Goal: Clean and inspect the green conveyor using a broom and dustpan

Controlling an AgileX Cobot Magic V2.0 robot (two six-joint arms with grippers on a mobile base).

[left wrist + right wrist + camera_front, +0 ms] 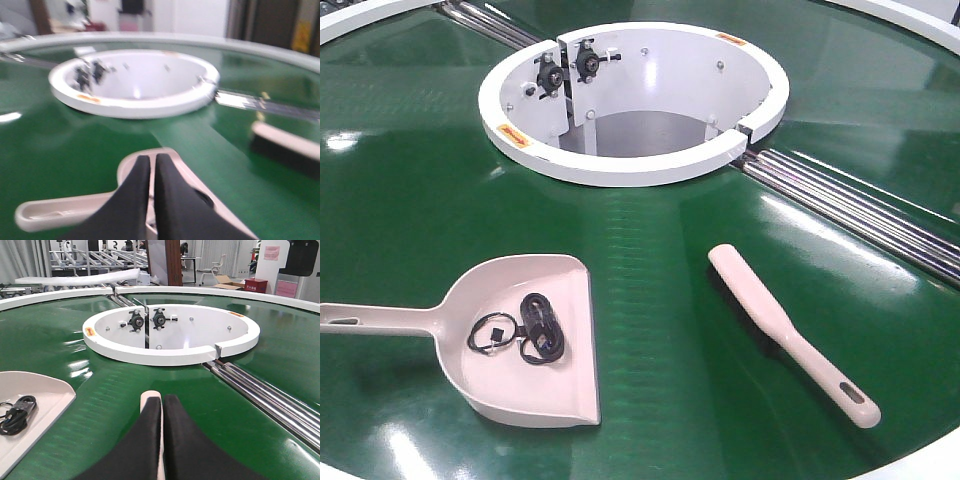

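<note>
Low in each wrist view, the left fingers (151, 175) and right fingers (162, 415) are pressed together, holding nothing. On the conveyor (650, 300), the dustpan (520, 340) with a black cable (535, 330) lies lower left, the broom (790, 335) lower right, the white ring (630, 160) beyond.

White central ring (632, 165) carries two black bearings (568, 66) on its inner wall. Coiled black cable (535, 330) lies nearby. Steel rollers (860, 210) run outward from ring.

Factory/workshop floor: green conveyor (60, 335), roller racks (85, 257), cartons behind.
</note>
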